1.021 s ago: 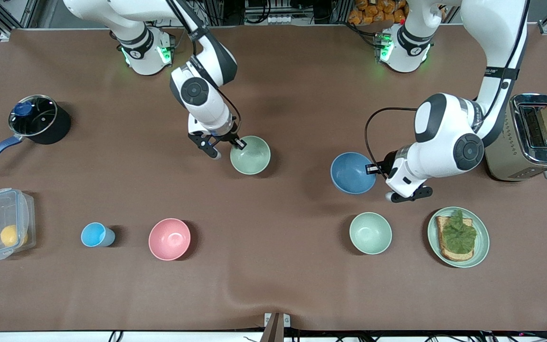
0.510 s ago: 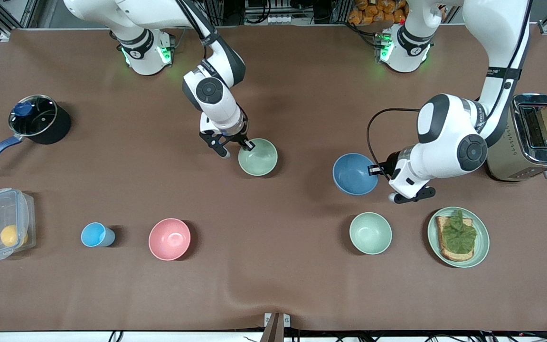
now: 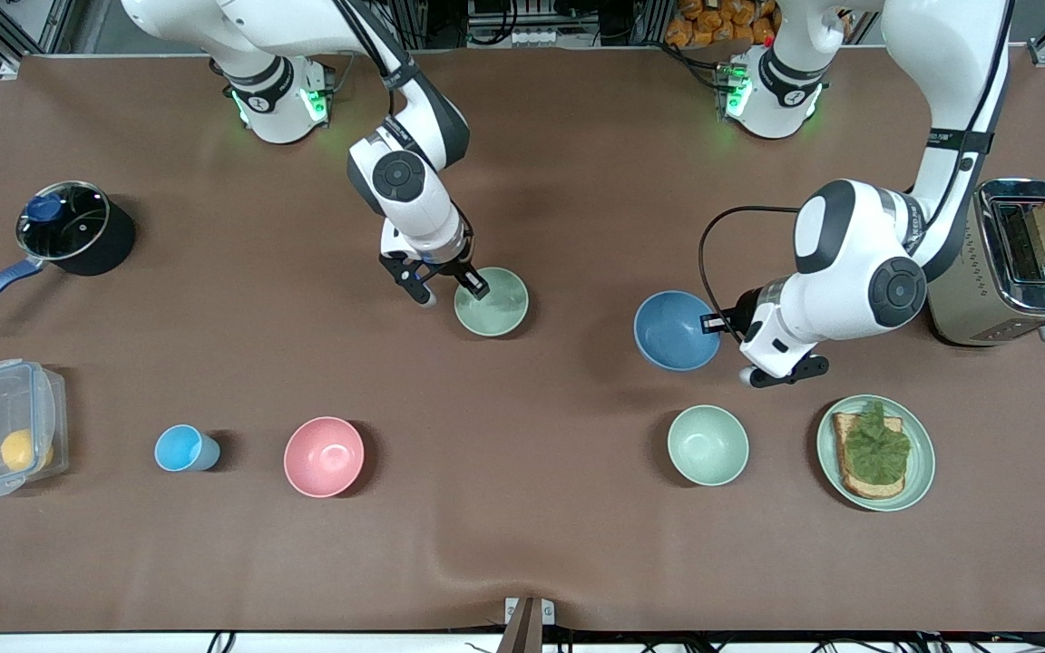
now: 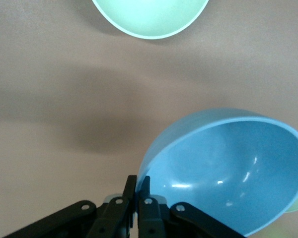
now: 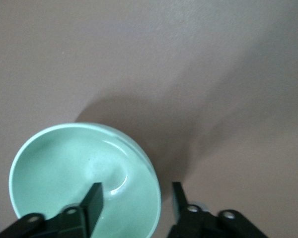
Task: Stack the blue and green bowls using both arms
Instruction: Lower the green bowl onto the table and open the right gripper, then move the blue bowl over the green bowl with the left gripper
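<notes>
A medium-blue blue bowl [image 3: 675, 330], a sage green bowl [image 3: 492, 302], a pink bowl [image 3: 324, 457], all plain.

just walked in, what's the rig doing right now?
Two-arm bowl stacking, mid-run. The left gripper is shut on the rim of the blue bowl, which looks lifted and tilted in the left wrist view. The right gripper has its fingers open astride the rim of the green bowl, which sits on the table. The two bowls are apart, nothing stacked yet.

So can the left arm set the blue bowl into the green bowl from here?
Probably yes: the left gripper grips the blue bowl by its rim, and only bare table lies between it and the green bowl, which the right gripper's open fingers straddle.
</notes>
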Tool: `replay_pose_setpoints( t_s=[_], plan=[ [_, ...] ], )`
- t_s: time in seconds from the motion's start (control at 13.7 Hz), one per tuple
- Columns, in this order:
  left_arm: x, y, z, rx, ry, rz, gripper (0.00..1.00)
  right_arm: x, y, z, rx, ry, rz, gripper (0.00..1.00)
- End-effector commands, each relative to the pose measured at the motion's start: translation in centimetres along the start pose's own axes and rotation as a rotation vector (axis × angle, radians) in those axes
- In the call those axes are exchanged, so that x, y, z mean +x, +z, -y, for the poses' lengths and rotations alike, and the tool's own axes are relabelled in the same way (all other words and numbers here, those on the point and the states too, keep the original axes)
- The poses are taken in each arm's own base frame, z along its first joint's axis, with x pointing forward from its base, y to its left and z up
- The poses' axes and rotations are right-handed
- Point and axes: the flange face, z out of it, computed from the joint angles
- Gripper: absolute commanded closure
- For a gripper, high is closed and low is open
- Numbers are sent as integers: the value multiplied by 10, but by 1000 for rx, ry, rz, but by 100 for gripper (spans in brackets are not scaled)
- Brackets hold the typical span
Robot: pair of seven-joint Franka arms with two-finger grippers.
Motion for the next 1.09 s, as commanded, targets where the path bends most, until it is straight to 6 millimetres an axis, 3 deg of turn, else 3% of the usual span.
replay_pose_setpoints(
  t_s=[0.0, 0.29, 0.44, 0.73, 0.8, 1.02],
  plan=[
    [-10, 12, -17, -21, -32, 28, 100, 18, -28, 16, -64, 51, 8, 0],
    [-26, 33, -50, -6, -61, 45, 100, 64, -47, 21, -90, 149, 57, 0],
    [-43, 53, -75, 14, -56, 67, 100, 85, -43, 18, -84, 224, 99, 0],
    [-58, 66, -119, 16, -145, 72, 100, 136, -33, 1, -75, 349, 200, 0],
    [-60, 68, -129, 0, -162, 82, 100, 139, -24, -1, -78, 374, 220, 0],
    [-76, 84, -172, -17, -192, 102, 100, 124, 4, 3, -57, 406, 240, 0]
  ],
)
